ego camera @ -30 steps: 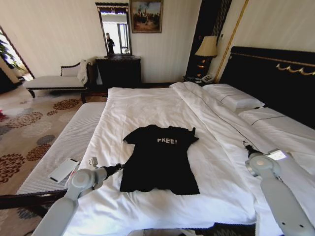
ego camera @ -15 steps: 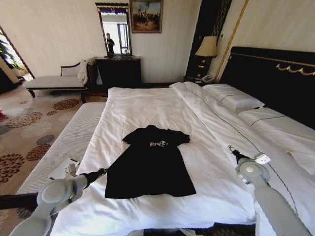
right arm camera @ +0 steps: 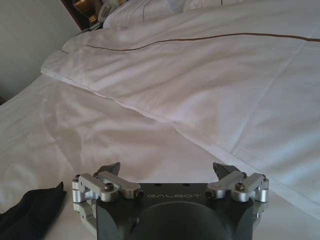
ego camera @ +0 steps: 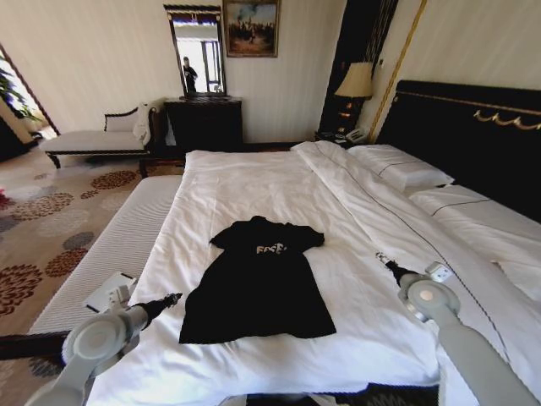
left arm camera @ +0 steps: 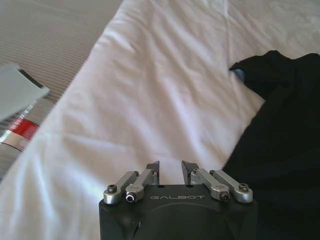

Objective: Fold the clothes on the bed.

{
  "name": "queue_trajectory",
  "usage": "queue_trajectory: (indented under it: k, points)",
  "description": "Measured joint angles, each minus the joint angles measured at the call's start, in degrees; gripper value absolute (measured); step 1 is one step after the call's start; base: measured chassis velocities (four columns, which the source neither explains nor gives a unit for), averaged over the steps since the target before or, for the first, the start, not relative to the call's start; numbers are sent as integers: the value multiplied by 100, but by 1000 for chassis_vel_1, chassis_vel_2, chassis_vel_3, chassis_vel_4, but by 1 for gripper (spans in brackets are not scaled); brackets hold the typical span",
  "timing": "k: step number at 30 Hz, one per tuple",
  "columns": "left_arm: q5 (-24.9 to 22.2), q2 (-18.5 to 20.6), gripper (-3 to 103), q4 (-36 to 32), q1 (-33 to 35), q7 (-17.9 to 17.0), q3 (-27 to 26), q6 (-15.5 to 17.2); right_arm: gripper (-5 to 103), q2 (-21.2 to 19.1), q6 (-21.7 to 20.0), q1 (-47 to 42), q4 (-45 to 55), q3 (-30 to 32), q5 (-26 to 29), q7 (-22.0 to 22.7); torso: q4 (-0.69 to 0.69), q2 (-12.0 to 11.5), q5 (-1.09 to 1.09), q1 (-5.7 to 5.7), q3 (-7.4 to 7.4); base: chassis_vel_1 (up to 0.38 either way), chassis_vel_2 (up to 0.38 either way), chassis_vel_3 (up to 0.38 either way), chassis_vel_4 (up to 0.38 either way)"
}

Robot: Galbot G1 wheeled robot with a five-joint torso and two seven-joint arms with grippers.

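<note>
- The bed [ego camera: 254, 182] gives us a broad, flat surface for folding; its white duvet lies wrinkled.
- The black T-shirt [ego camera: 258, 283] lies spread flat near the foot, chest lettering up; no fold is made yet, we judge.
- Our left gripper [ego camera: 173, 298] hovers just beside the hem corner, fingers narrowly apart, holding nothing; our right gripper [ego camera: 382, 259] waits well off the shirt's other side, fingers wide apart.
</note>
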Motion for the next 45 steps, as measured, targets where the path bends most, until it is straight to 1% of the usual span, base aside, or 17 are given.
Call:
queue_trajectory:
  k: [3,5,7,8,9,12,15,17,21,23,26,28,30,33,38,42,45]
  points:
    - [411,200,36,-14,158,50,-143,-8,100,-10,-18,150,-19,-116,57,11,0,0,3,0,0,0,0,0,0]
    - [820,289,46,35,213,202,-269,-114,100,0,-19,348,-73,-229,67,26,0,0,1,0,1,0,0,0,0]
    - [836,302,57,107,81,285,-459,-264,100,45,9,591,-150,-343,58,34,2,0,1,0,0,0,0,0,0]
    - [836,302,57,107,81,285,-459,-264,100,45,9,591,-150,-343,58,34,2,0,1,0,0,0,0,0,0]
    - [760,300,57,125,8,287,-516,-313,100,56,21,656,-176,-369,49,34,2,0,1,0,0,0,0,0,0]
    - [-5,309,74,295,-612,289,-669,-471,100,78,68,899,-297,-482,-51,35,1,-1,1,1,1,0,0,0,0]
    - [-391,318,79,447,-1042,280,-541,-482,100,77,72,943,-349,-512,-100,35,1,-1,2,1,1,0,0,0,0]
    - [-884,150,89,853,-1978,178,-52,-432,100,77,78,962,-443,-530,-170,35,-2,0,4,1,1,0,0,0,0]
    - [-1058,-325,100,1651,-3037,89,811,-307,100,72,91,908,-540,-523,-250,43,-2,-1,1,1,1,0,0,0,0]
    - [-1052,-709,100,2389,-3660,91,1324,-235,100,70,98,838,-601,-491,-321,62,-4,-2,1,2,2,0,0,0,0]
    - [-1019,-934,100,2849,-3996,146,1557,-196,100,69,104,807,-635,-472,-367,77,-4,-2,1,2,2,0,0,0,0]
    - [-853,-1361,100,3546,-4510,368,1852,-154,100,70,114,753,-680,-447,-426,114,0,-2,4,2,2,0,0,0,0]
    - [-771,-1458,100,3698,-4612,436,1907,-154,100,70,116,741,-690,-439,-439,119,0,-2,4,2,2,0,0,0,0]
    - [-287,-1998,100,4392,-5060,798,2105,-186,100,49,121,692,-759,-387,-467,138,-1,-2,3,2,2,0,0,0,0]
    - [-73,-2387,100,4661,-5212,962,2170,-201,100,2,122,691,-819,-310,-463,138,-2,-2,3,2,1,0,0,0,0]
    - [42,-2434,103,4677,-5204,1052,2187,-252,100,-5,122,675,-838,-245,-461,132,0,-2,3,1,0,0,0,0,0]
    - [218,-2383,90,4679,-5153,1181,2178,-319,100,-5,122,613,-853,-181,-464,116,0,-1,1,0,0,0,0,0,0]
